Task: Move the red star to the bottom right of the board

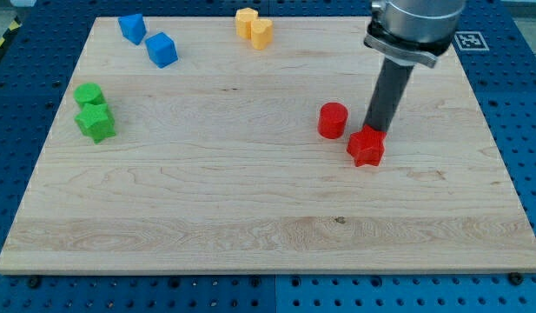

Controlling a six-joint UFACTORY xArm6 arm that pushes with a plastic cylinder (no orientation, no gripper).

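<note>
Nearest you, right of centre on the board, you see the red star, with my tip touching its far edge; the rod has no fingers to open or clench. You'll find the red cylinder just left of the star, apart from it.

Two blue blocks, two yellow, two green, one red cylinder

Wooden board, 2 blue blocks, 2 yellow, 2 green, red cylinder, red star
</note>
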